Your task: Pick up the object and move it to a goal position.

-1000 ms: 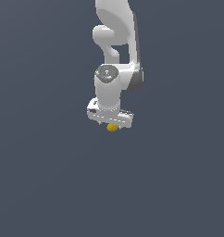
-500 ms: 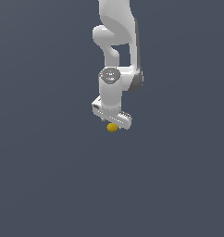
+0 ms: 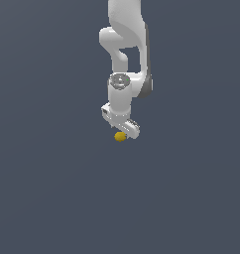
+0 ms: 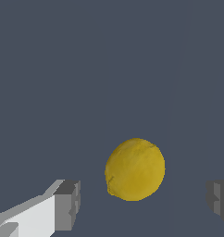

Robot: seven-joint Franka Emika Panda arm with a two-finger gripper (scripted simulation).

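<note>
Yellow-gold and slightly bumpy, the round object (image 4: 134, 169) sits between the two grey fingertips (image 4: 67, 205) without touching either. The white end effector (image 4: 144, 203) is spread wide and holds nothing.

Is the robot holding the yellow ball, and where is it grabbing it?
No, nothing is held. The gripper is open, with a gap between each finger and the yellow ball.

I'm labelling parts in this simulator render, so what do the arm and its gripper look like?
The arm is smooth glossy white with rounded links, a dark grey strip down one side and a grey round cap at the wrist. The gripper is a white bar; its fingers are white with blocky grey pads. No cables show.
</note>
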